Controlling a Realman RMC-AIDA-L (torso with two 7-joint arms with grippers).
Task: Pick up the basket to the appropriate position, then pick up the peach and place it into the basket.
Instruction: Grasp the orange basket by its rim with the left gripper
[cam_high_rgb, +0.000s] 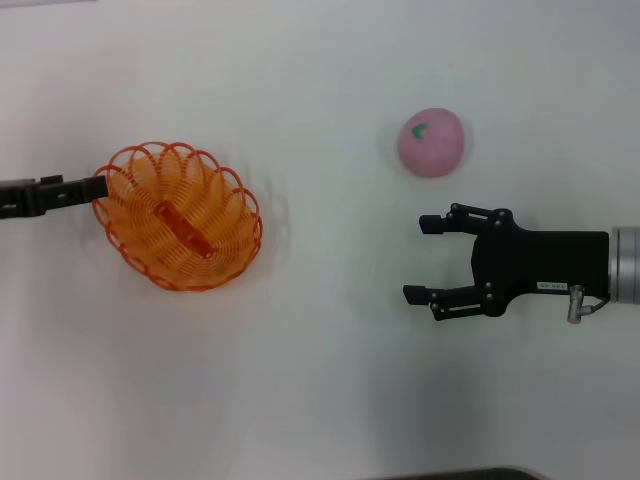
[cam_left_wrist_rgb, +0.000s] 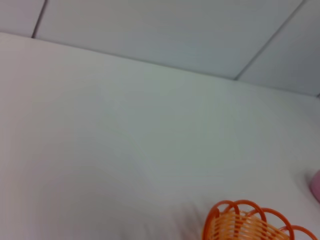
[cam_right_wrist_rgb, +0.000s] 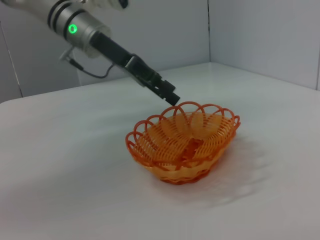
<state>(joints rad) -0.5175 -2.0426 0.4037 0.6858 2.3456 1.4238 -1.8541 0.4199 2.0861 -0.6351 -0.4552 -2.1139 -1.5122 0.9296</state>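
Note:
The orange wire basket (cam_high_rgb: 180, 215) sits on the white table at the left; it also shows in the left wrist view (cam_left_wrist_rgb: 250, 225) and the right wrist view (cam_right_wrist_rgb: 182, 142). My left gripper (cam_high_rgb: 98, 186) is at the basket's left rim, as the right wrist view (cam_right_wrist_rgb: 172, 98) shows, its fingers open. The pink peach (cam_high_rgb: 431, 142) with a green leaf mark lies at the upper right; a sliver shows in the left wrist view (cam_left_wrist_rgb: 316, 185). My right gripper (cam_high_rgb: 413, 258) is open and empty, just in front of the peach and apart from it.
The white table (cam_high_rgb: 320, 400) stretches between basket and peach. A dark edge (cam_high_rgb: 450, 474) shows at the table's near side. Grey wall panels (cam_right_wrist_rgb: 260, 35) stand behind the table.

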